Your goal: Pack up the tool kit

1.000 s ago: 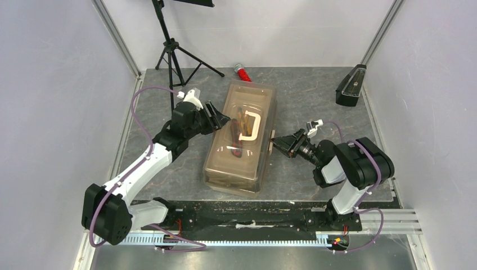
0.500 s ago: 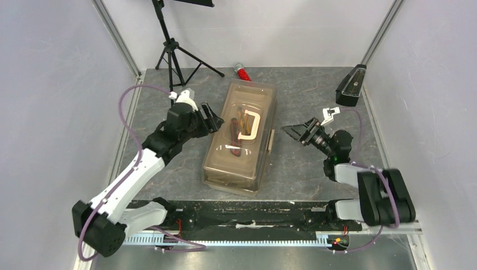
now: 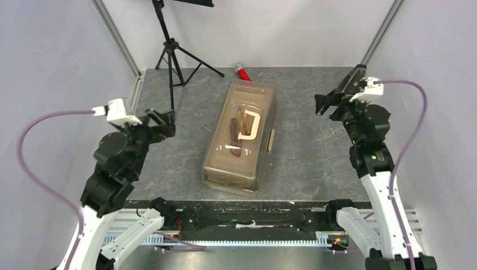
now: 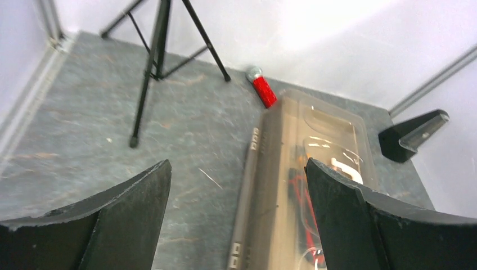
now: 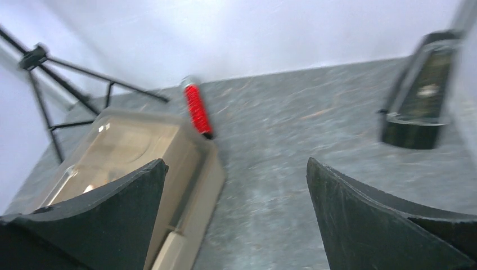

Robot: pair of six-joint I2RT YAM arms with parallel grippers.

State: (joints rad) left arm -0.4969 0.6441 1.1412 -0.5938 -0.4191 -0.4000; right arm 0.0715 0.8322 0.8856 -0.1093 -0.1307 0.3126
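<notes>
The tool kit's translucent tan toolbox [image 3: 239, 140] lies shut in the middle of the table, its cream handle [image 3: 251, 125] flat on the lid. Red and orange tools [image 3: 235, 136] show dimly through the lid. My left gripper [image 3: 162, 124] hangs open above the table, left of the box and clear of it. Raised at the back right, my right gripper [image 3: 333, 95] is also open and empty. In the left wrist view the toolbox [image 4: 332, 146] runs under the right finger of the left gripper [image 4: 237, 164]. In the right wrist view the toolbox [image 5: 129, 152] lies behind the left finger of the right gripper [image 5: 236, 162].
A red glittery cylinder [image 3: 243, 72] lies just behind the toolbox's far end. A black metronome [image 5: 422, 107] stands at the back right corner, partly covered by my right gripper from above. A black tripod stand [image 3: 171, 53] rises at the back left. White walls close in the table.
Both arms have lifted and pulled away from the toolbox's sides, left arm outward to the left, right arm up toward the back right. Both pairs of jaws have spread wider.
</notes>
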